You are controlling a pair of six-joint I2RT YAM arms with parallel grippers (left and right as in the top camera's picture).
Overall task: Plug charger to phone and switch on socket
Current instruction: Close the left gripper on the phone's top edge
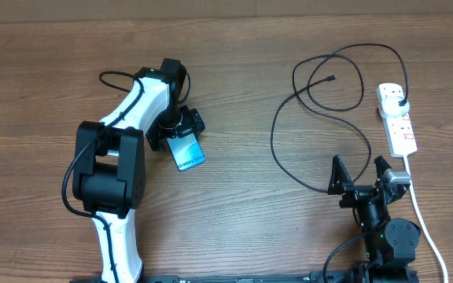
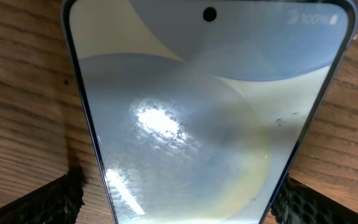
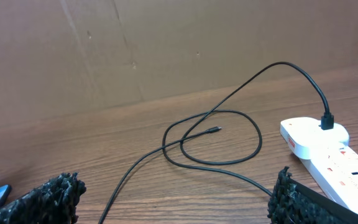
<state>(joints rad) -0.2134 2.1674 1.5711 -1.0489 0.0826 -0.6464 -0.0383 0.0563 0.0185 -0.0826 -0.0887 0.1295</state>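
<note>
Left gripper (image 1: 182,128) hovers low over the top end of the phone (image 1: 188,151), its black fingers (image 2: 42,202) spread to either side of the handset. It is not clamped: in the left wrist view a strip of bare wood shows between one pad and the phone's edge, while the other pad sits right at the opposite edge. The phone lies face up and slightly askew on the wooden table (image 1: 250,228), left of centre, just beside the white left arm. From overhead its screen is a bright light blue with small dark lettering at the near end. Up close it shows pale grey-blue and cream curved shapes, a punch-hole camera (image 2: 209,14) at the top, a "100%" reading in the corner, and a patch of glare across the middle.

Well apart, at the near right edge, the right gripper (image 1: 360,174) stands with its fingers (image 1: 336,174) wide apart, holding nothing. Before it the charger (image 1: 272,135), a thin black cable, sprawls in loose overlapping loops. Its small connector tip (image 1: 333,78) lies free on the wood inside one loop, and its black plug (image 1: 400,101) sits in the far end of the socket (image 1: 397,119), a white power strip on the right. Small red marks dot the strip; the switch position cannot be told. A thick white cord (image 1: 423,220) runs from its near end towards the table's front edge.
</note>
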